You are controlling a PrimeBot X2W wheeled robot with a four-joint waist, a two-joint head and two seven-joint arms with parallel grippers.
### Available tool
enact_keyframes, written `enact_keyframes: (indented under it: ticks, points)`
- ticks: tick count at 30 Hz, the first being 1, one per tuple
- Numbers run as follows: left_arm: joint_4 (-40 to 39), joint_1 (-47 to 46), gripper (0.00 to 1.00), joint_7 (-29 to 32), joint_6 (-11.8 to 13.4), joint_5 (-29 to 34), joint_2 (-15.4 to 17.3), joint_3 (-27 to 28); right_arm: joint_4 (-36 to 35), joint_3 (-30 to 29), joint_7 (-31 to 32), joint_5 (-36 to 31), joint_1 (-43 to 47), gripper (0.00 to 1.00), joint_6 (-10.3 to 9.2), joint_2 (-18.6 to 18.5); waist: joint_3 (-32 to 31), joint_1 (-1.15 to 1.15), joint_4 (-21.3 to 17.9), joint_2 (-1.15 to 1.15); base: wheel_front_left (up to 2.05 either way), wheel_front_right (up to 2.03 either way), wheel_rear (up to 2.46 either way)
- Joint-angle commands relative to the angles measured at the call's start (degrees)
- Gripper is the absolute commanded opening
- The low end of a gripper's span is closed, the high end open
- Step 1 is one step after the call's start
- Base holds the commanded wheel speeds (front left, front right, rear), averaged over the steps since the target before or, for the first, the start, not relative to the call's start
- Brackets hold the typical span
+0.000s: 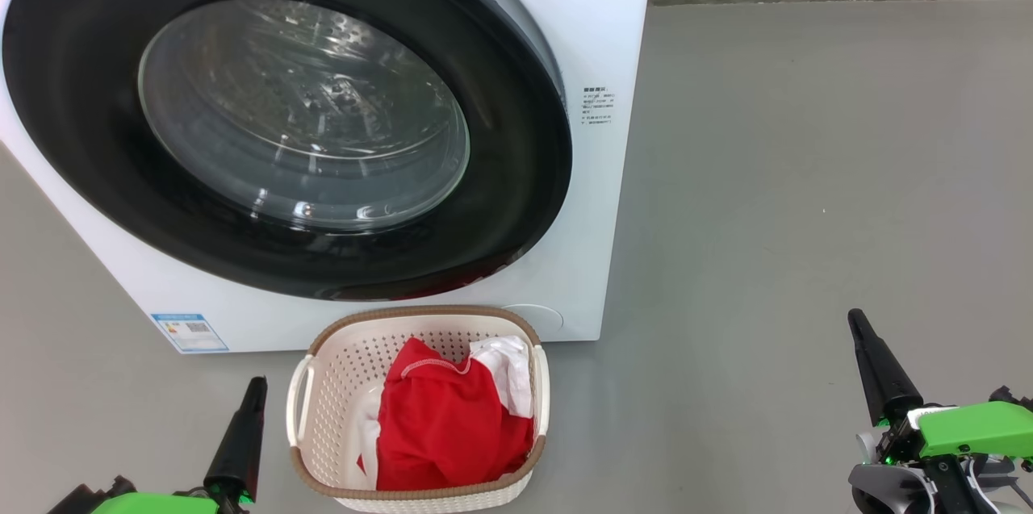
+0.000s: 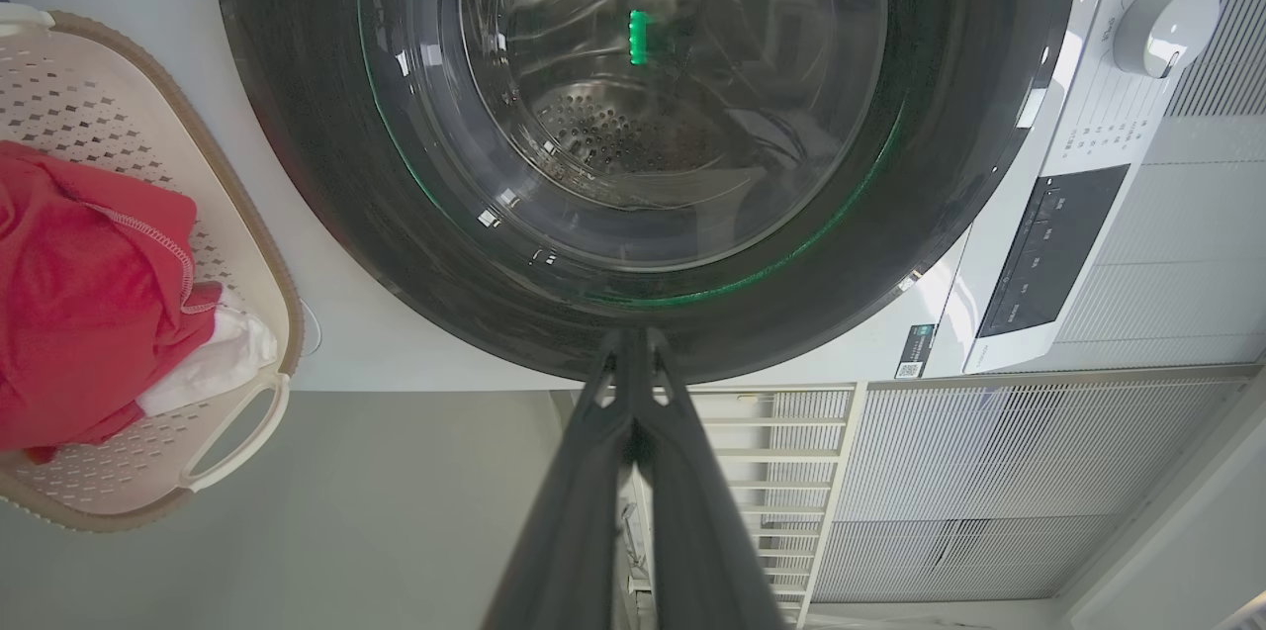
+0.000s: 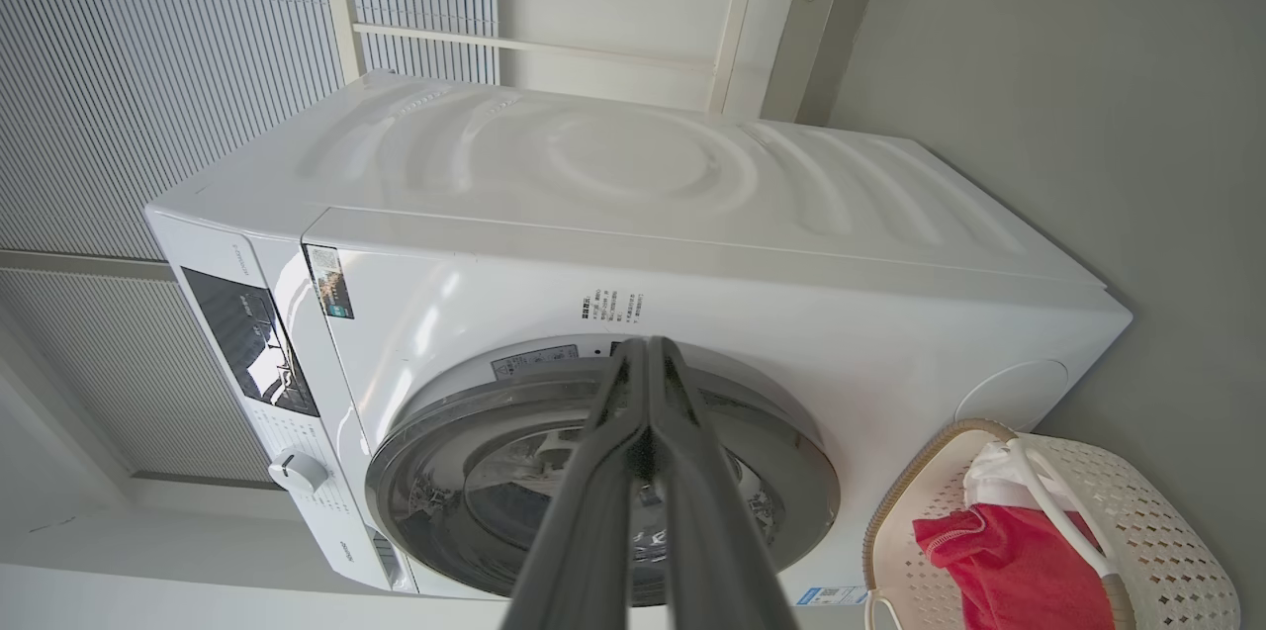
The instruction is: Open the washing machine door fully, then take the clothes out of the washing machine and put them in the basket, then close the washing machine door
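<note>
head: high, downward | wrists: low, facing washing machine [image 3: 791, 314] | shared: basket [image 1: 335, 385]

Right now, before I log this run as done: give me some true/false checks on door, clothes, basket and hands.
1. The washing machine door is shut. True.
2. The clothes lie in the drum. False: they are in the basket, and the drum looks empty through the glass.
3. The basket stands on the floor right in front of the washing machine. True.
4. The left hand grips a basket handle. False: it is shut on nothing, beside the basket and apart from it.
5. The right hand is shut and holds nothing. True.
</note>
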Motion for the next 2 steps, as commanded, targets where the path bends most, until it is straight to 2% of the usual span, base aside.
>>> enact_keyframes:
  ticks: [1,2]
  points:
    - [-1.4,-2.3,0.0,0.3,-0.4,-0.1,0.5,2.1,-1.6,0.8,0.3,-0.5,-2.5,0.0,-0.04,-0.5,0.0,0.0,0.0,0.0,0.0,0.0,0.0]
    - [-1.4,-2.3,0.0,0.3,-0.4,-0.1,0.5,2.1,-1.6,0.8,0.3,-0.5,-2.5,0.0,-0.04,-0.5,0.0,0.0,0.0,0.0,0.0,0.0,0.0]
